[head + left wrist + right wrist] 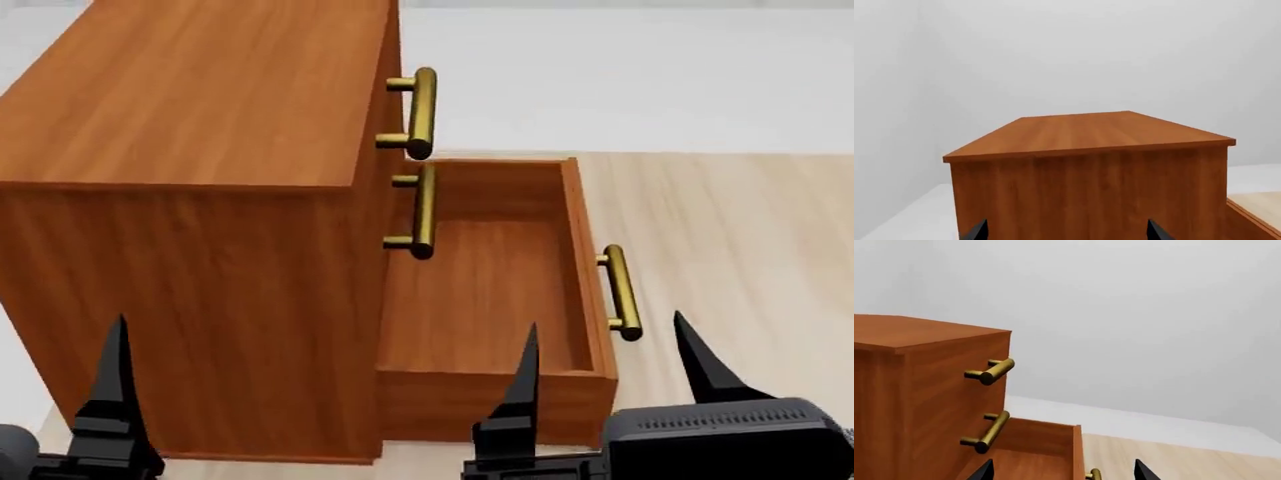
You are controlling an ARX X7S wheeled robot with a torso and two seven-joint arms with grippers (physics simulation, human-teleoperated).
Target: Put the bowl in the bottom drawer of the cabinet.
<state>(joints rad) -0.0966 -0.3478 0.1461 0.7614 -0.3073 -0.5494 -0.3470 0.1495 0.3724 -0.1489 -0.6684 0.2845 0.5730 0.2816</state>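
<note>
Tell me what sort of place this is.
Likely a bare simulated test room, not a lived-in home: a lone wooden cabinet with its bottom drawer pulled open and empty, a pale wood tabletop, and blank grey walls with no other furniture in view.

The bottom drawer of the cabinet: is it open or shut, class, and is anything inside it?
Open and empty. The bottom drawer juts out from the cabinet, showing only its bare wooden floor.

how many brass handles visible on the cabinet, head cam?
3. Top handle and middle handle sit on the closed upper drawers of the cabinet; the third handle is on the front of the pulled-out bottom drawer. None appear hidden.
</note>
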